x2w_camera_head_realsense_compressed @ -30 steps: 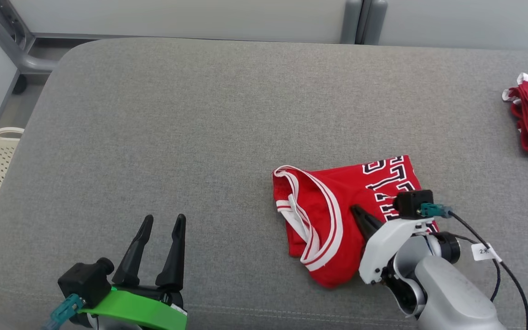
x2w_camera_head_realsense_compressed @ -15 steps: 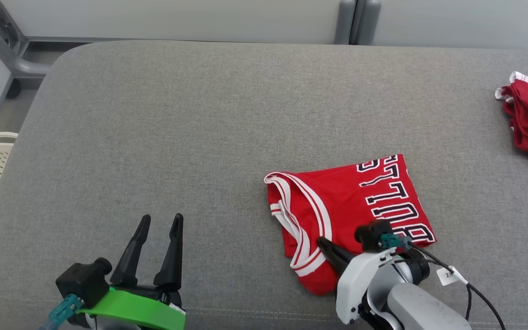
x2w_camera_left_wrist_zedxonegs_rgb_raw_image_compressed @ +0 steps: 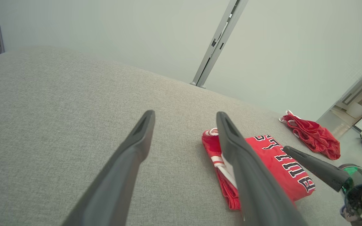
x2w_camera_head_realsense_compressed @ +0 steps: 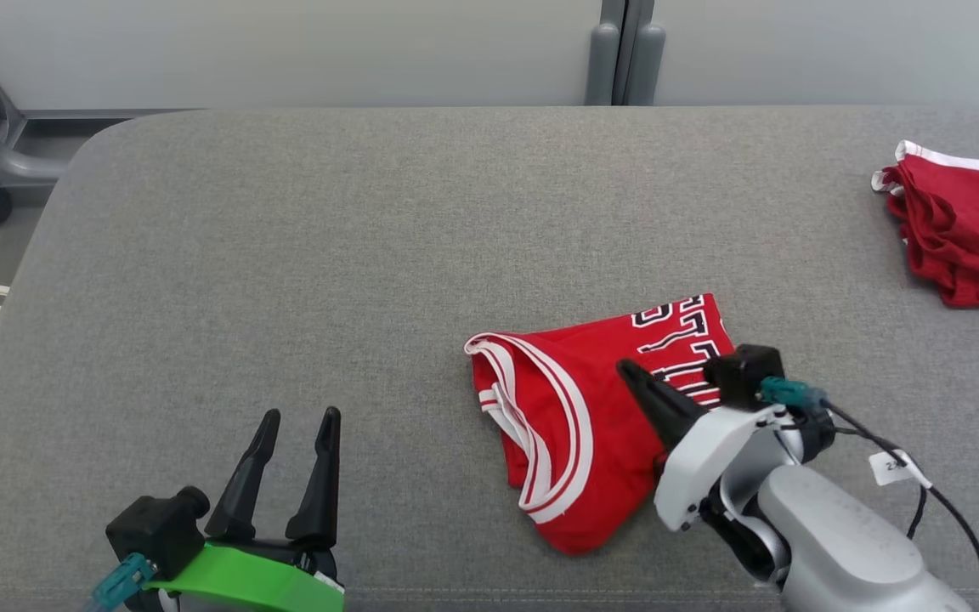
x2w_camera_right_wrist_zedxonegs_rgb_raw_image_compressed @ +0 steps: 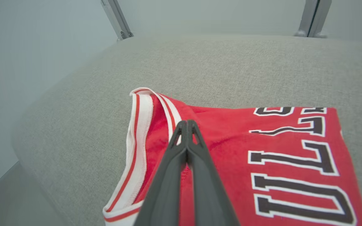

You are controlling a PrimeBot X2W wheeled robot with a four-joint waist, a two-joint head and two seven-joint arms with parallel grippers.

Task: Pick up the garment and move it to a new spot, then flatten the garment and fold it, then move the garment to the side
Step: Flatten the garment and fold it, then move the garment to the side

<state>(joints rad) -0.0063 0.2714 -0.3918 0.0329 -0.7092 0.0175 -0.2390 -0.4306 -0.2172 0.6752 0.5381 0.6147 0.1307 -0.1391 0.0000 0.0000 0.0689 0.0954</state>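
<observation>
**Right claw closed over the folded jersey**

You have the garment [x2w_camera_head_realsense_compressed: 574,442], a red jersey with white trim and black lettering, lying folded on the grey fabric tabletop [x2w_camera_head_realsense_compressed: 328,255], right of centre and near the front edge. Your right claw [x2w_camera_head_realsense_compressed: 630,374] is over it, fingers pressed together with no cloth visibly caught between them, tips pointing toward the striped trim. Your left claw [x2w_camera_head_realsense_compressed: 301,415] is spread wide and empty, well apart from the jersey at the front left. A second red garment [x2w_camera_head_realsense_compressed: 961,229] lies crumpled at the far right.

On the cushion [x2w_camera_head_realsense_compressed: 328,255]: garment [x2w_camera_head_realsense_compressed: 608,442] centre-right, heap [x2w_camera_head_realsense_compressed: 961,234] far right.
</observation>
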